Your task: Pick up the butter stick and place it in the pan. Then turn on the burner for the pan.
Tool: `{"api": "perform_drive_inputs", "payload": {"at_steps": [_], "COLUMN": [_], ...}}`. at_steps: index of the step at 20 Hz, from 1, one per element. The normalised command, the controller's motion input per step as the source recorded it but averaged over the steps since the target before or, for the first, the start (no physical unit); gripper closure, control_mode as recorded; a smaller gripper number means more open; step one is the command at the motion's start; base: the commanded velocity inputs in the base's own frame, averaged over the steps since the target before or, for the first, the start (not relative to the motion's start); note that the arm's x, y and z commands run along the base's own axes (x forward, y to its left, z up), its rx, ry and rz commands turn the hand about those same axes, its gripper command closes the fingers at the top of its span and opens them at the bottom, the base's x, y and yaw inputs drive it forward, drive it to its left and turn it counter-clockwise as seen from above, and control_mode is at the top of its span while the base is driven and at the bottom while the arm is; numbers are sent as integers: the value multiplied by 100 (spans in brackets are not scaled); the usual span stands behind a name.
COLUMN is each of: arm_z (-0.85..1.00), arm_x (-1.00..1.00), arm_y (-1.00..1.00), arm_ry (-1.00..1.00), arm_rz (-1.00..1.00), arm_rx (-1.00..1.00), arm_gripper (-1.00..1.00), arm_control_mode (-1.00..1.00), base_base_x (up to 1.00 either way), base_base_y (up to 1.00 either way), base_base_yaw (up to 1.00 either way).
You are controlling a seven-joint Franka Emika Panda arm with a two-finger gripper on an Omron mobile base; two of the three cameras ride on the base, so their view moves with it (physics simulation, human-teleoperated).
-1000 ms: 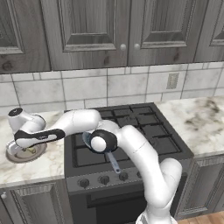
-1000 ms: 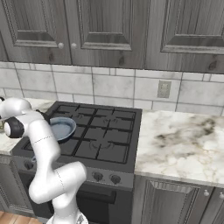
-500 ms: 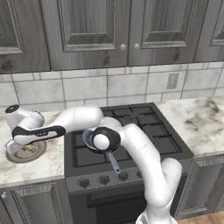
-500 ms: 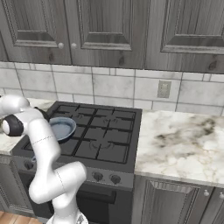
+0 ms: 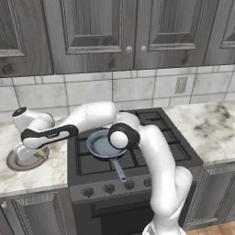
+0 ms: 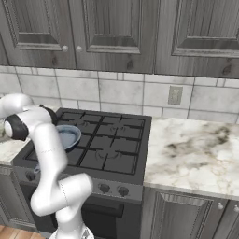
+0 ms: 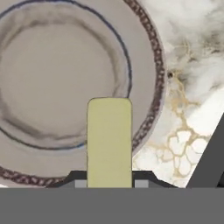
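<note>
The pale-yellow butter stick (image 7: 109,140) stands between my gripper's (image 7: 109,183) two dark fingertips (image 7: 77,180), which are shut on its near end. Behind it lies the round brown plate (image 7: 52,78) with a patterned rim. In the left base view my gripper (image 5: 24,153) hangs just over that plate (image 5: 13,164) on the counter left of the stove. The grey-blue pan (image 5: 100,144) sits on the stove's front left burner, its long handle (image 5: 120,170) pointing toward the front edge. From the right base view the pan (image 6: 70,135) shows partly behind my arm.
The black stove (image 5: 151,137) has a row of knobs (image 5: 108,187) along its front. Marble counter (image 6: 196,149) runs on both sides, with a tiled wall and grey cabinets behind. My own forearm stretches across the stove's left half above the pan.
The hand has risen a little over the plate with the butter stick in it. The elbow has shifted, so more of the pan shows.
</note>
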Motion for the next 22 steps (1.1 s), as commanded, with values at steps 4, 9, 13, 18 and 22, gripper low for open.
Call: {"api": "perform_drive_inputs", "payload": {"at_steps": [4,9,13,18,22], "arm_z": [20,51,40,39,49], "arm_x": [-7,0,-13,-15,-17], "arm_y": [-78,-50,-44,-47,-54], "arm_ry": [0,0,0,0,0], "arm_rz": [-17,-18,-9,-7,0], "arm_rx": [3,6,3,2,4], "arm_gripper": [100,100,100,100,100], "arm_control_mode": [-100,-100,-100,-100,-100], "base_base_x": [0,0,0,0,0], "base_base_y": [0,0,0,0,0], "base_base_yaw": [0,0,0,0,0]}}
